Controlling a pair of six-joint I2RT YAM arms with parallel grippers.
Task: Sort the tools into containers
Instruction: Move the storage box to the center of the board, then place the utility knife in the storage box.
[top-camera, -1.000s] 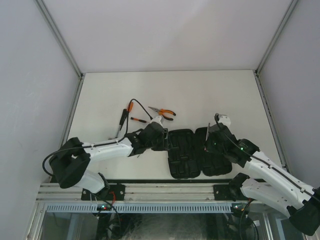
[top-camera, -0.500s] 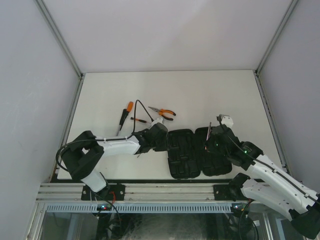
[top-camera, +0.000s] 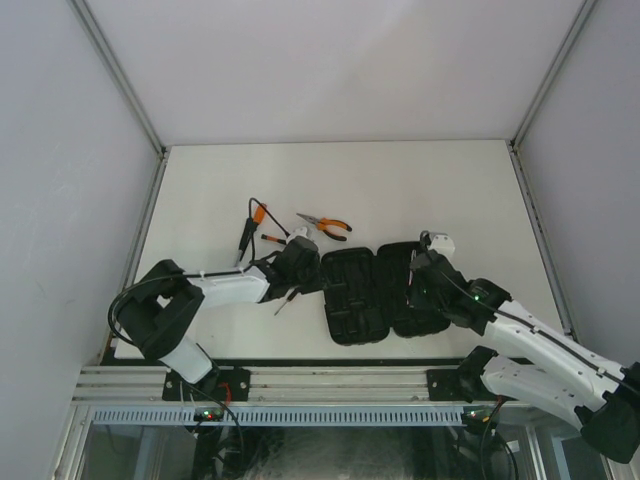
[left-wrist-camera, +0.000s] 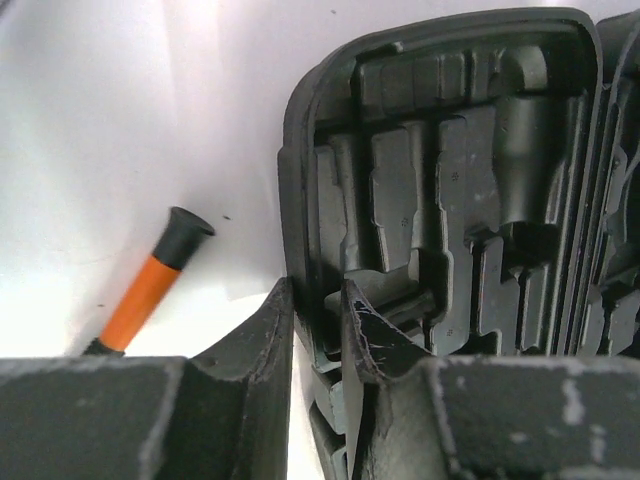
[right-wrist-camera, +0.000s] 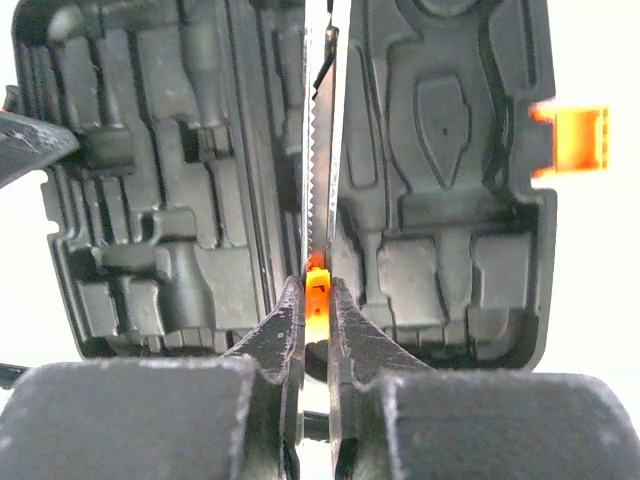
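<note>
The black tool case (top-camera: 368, 298) is laid open and flat on the white table (top-camera: 430, 185), near its front edge and between the two arms, with the moulded slots of both halves turned upward and no tool seen lying in them. An orange latch (right-wrist-camera: 570, 140) is seen on the outer edge of the right half. The left gripper (left-wrist-camera: 318, 335) is set over the left wall of the case: its fingers (left-wrist-camera: 262, 345) are drawn close together, one outside and one inside the rim, and the rim is clamped between them. The right gripper (right-wrist-camera: 317, 300) is held above the hinge line of the case, and its fingers (right-wrist-camera: 285, 330) are clenched on the orange part of a thin tool (right-wrist-camera: 318, 150), whose flat metal blade with a toothed edge is pointed away along the hinge. In the left wrist view an orange-and-black handle (left-wrist-camera: 145, 295) is seen on the table just beside the case, not touching it. Further back on the table the needle-nose pliers (top-camera: 327, 225) and some screwdrivers (top-camera: 258, 214) are left lying near one another, behind the case and just to the left. The table is enclosed by pale plain walls (top-camera: 330, 60) on three sides.
</note>
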